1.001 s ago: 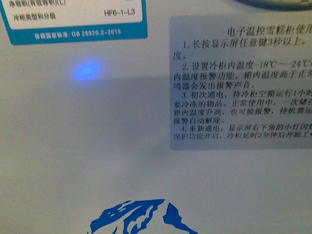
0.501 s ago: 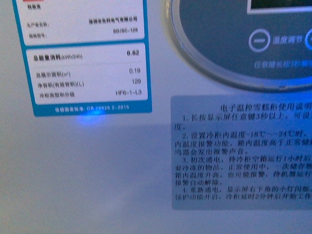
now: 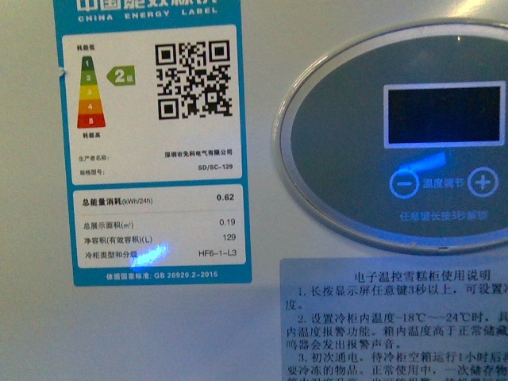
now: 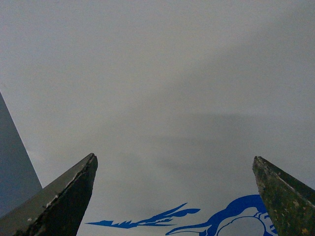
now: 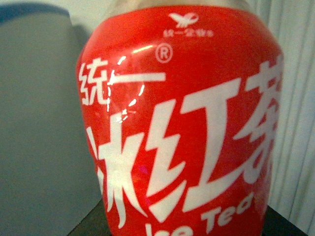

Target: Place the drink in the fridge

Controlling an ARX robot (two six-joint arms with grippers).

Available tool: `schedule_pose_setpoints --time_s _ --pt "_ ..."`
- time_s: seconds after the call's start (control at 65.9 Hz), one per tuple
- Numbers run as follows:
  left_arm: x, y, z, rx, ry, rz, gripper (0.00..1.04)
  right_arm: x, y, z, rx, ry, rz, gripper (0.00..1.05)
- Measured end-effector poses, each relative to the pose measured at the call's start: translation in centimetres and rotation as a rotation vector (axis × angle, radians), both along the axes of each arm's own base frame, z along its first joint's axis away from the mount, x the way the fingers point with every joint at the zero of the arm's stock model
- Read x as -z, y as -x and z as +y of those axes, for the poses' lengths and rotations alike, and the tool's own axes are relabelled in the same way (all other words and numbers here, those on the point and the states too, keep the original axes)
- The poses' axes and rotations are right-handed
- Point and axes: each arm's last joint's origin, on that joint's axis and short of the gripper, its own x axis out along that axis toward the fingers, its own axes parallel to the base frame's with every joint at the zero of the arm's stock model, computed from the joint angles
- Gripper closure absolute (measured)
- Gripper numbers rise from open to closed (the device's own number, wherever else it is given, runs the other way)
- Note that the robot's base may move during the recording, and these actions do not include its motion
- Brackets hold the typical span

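The fridge [image 3: 262, 333] fills the front view as a white front wall seen from very close; neither arm shows there. In the left wrist view my left gripper [image 4: 174, 158] is open, its two dark fingertips [image 4: 78, 187] wide apart with nothing between them. It faces the fridge's white wall [image 4: 162, 88], with the top of the blue picture [image 4: 231, 219] low in view. The drink [image 5: 182, 132] fills the right wrist view, showing a red label with white characters and "Ice Tea". My right gripper [image 5: 184, 230] is shut on it, and only dark finger parts show at its base. Its cap is out of view.
On the fridge's front are a blue-edged energy label [image 3: 155, 143], an oval grey control panel [image 3: 397, 135] with a dark display, and a pale instruction sticker [image 3: 397, 325]. Beside the drink are a plain grey surface [image 5: 39, 123] and a pale ribbed surface [image 5: 295, 98].
The front view has climbed the fridge's front: the blue picture dropped out of view, the instruction sticker slid down, and the energy label and control panel came in.
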Motion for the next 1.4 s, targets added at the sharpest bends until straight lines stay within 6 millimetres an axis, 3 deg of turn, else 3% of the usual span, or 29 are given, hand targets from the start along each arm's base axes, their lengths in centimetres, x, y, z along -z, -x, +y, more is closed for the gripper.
schedule_pose_setpoints --time_s 0.212,0.455,0.637,1.395 --pt "0.0 0.0 0.0 0.000 0.000 0.000 0.08 -0.7 0.6 1.2 -0.007 0.000 -0.097 0.67" --pt "0.0 0.0 0.0 0.000 0.000 0.000 0.08 2.2 0.0 2.8 -0.058 0.013 -0.036 0.67" --pt "0.0 0.0 0.0 0.000 0.000 0.000 0.08 2.9 0.0 3.9 -0.061 0.040 -0.055 0.67" --pt "0.0 0.0 0.0 0.000 0.000 0.000 0.08 3.1 0.1 4.0 -0.065 0.049 -0.055 0.67"
